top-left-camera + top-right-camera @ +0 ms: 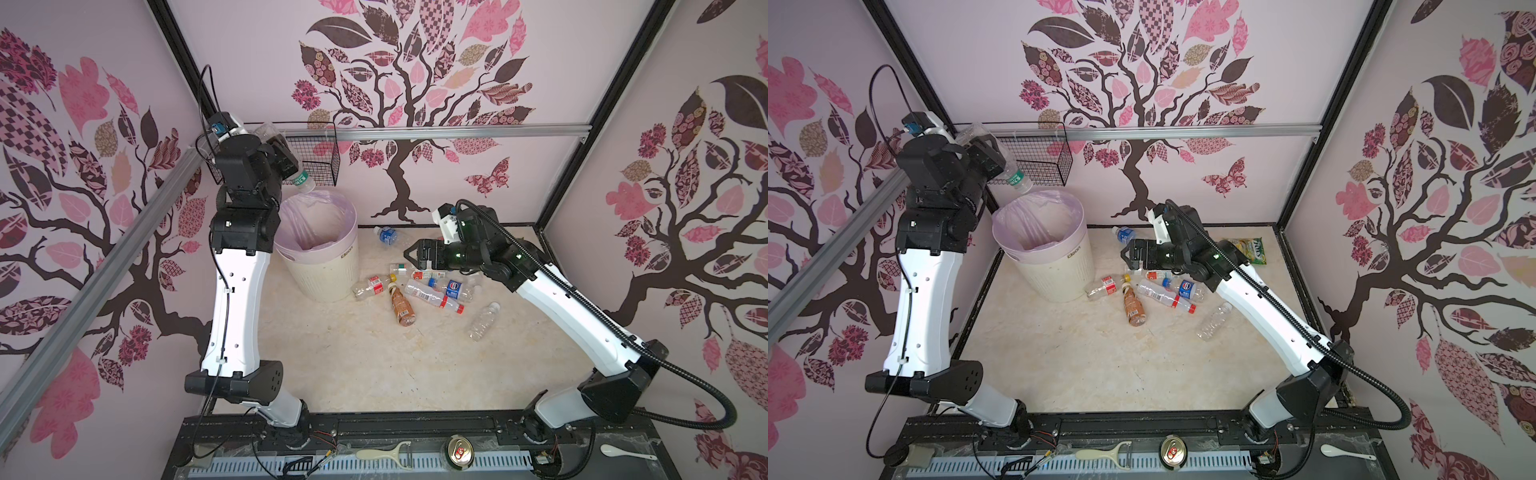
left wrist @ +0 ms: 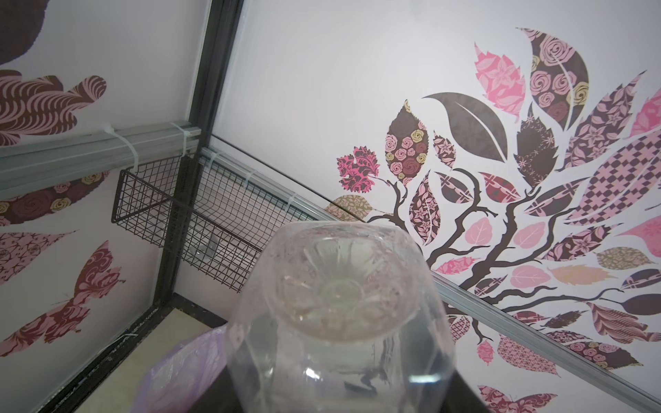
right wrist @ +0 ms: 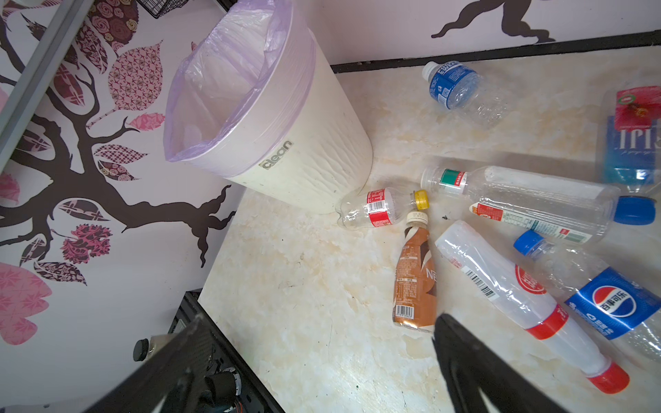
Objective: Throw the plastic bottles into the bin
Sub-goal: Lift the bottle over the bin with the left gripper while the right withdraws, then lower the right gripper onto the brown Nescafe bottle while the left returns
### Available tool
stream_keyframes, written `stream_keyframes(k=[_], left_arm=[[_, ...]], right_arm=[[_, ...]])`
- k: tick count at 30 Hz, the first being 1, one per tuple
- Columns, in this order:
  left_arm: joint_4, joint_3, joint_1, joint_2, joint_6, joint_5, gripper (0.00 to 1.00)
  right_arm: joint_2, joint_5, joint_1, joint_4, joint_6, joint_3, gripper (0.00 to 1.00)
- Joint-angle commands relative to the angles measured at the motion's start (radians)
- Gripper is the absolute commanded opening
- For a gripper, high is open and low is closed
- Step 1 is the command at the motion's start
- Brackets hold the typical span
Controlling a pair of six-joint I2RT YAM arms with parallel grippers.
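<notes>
Left gripper (image 1: 284,157) clamps a clear bottle (image 1: 301,180) neck-down above the bin (image 1: 328,282). Right gripper (image 1: 409,254) — jaws wide — hangs near the bin.

Nine or ten plastic bottles (image 3: 518,296) are showing: the green-labelled bottle (image 1: 300,176) sitting in the left gripper (image 1: 284,160), one brown bottle (image 3: 415,282), and seven or eight more lying on the surface (image 1: 353,365), two under the right gripper (image 1: 411,254) overlapping too closely for telling apart. One bin (image 1: 328,278), one wire basket (image 1: 320,166), one snack packet (image 1: 1250,249), one drink can (image 1: 459,454), one peeler (image 1: 380,453) and one spoon (image 1: 625,451) are showing too.
</notes>
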Motion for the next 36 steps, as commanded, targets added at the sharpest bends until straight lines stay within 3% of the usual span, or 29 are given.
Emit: stream_keyframes(k=[1,4,6,9,20,29,36], left_arm=[[-0.003,-0.100,0.004,0.042,-0.025,-0.006,0.55],[-0.060,-0.144,0.023,0.087,-0.097,0.027,0.69],[-0.144,-0.110,0.045,0.134,-0.156,0.111,0.82],[-0.243,-0.046,0.039,0.159,-0.175,0.139,0.98],[-0.260,-0.075,-0.029,0.087,-0.174,0.185,0.98],[-0.260,-0.115,-0.217,0.037,-0.173,0.238,0.98],[-0.152,-0.310,-0.343,-0.046,-0.254,0.400,0.98]], right_arm=[[0.022,-0.017,0.000,0.006,-0.002,0.026,1.00],[0.019,-0.020,0.000,0.007,-0.003,0.022,1.00],[0.012,-0.015,0.000,0.006,-0.008,0.018,1.00],[0.001,-0.004,-0.001,0.003,-0.015,0.009,1.00],[-0.017,-0.017,-0.007,0.036,0.008,-0.047,1.00],[-0.064,-0.020,-0.037,0.051,0.040,-0.138,1.00],[-0.125,-0.032,-0.121,0.053,0.053,-0.289,1.00]])
